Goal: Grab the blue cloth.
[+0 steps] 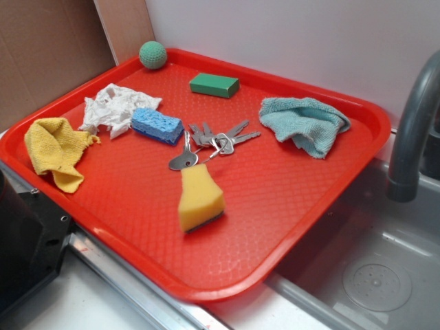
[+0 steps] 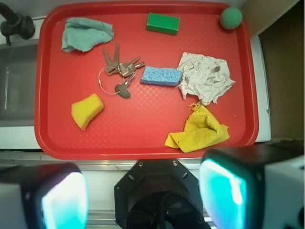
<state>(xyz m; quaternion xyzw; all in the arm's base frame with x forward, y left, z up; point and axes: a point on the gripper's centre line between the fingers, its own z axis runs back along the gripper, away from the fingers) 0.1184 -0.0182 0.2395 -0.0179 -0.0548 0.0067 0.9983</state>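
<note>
The fingers (image 2: 143, 195) sit at the near edge of the wrist view, spread wide with nothing between them; each finger (image 2: 64, 200) shows a glowing teal pad, and both hang over the pale table (image 2: 109, 164) short of the red tray (image 2: 143, 143). In the exterior view the gripper itself cannot be made out; only a dark shape shows at the lower left.

The blue cloth (image 2: 86, 33) lies crumpled in the tray's far left corner in the wrist view, well apart from the fingers, with most of the tray's depth between them. In the exterior view the same blue cloth (image 1: 304, 122) rests near the tray's right rim, close to the grey faucet (image 1: 412, 130) and the sink (image 1: 371, 275) beside the tray.

One of each thing lies on the tray:
- one yellow cloth (image 2: 198, 131), nearest the fingers, toward the right
- one white rag (image 2: 205, 76), just beyond the yellow cloth
- one blue sponge (image 2: 161, 76), touching the rag's left edge
- one bunch of keys (image 2: 119, 71) on a ring, left of the sponge
- one yellow sponge (image 2: 86, 110), nearer than the keys
- one green block (image 2: 163, 23) at the far edge
- one green ball (image 2: 230, 17) in the far right corner
</note>
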